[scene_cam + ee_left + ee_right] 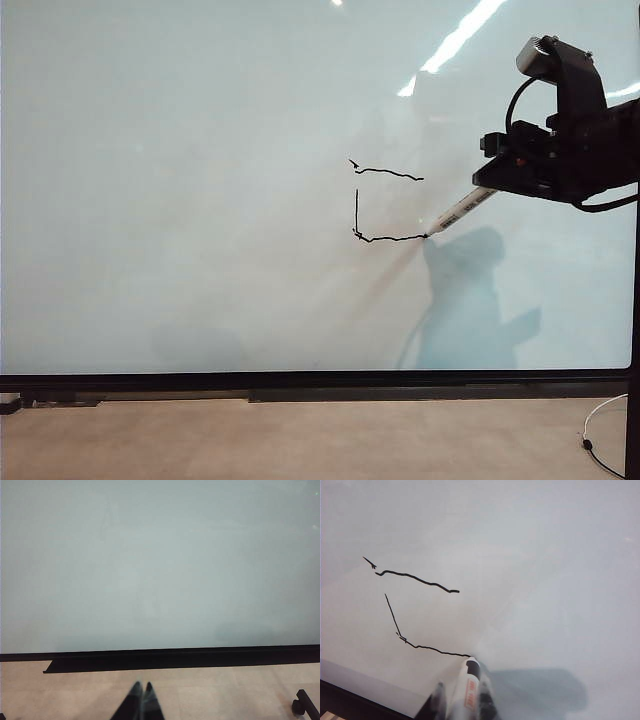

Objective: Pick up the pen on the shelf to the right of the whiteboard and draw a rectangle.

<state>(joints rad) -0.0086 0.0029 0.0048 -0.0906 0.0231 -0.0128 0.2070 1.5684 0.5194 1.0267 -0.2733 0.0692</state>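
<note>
Low in the left wrist view, the left gripper (141,700) hangs with fingers pressed together, holding nothing. At the exterior view's right, the right gripper (497,185) clamps the pen (460,210), tip touching the whiteboard (180,200) at the unfinished rectangle's (385,205) lower right corner.

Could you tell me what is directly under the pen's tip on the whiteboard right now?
The pen, gripped by the right gripper, has its tip at the lower line's end of the unfinished rectangle on the whiteboard. Actual contact is visible.
</note>
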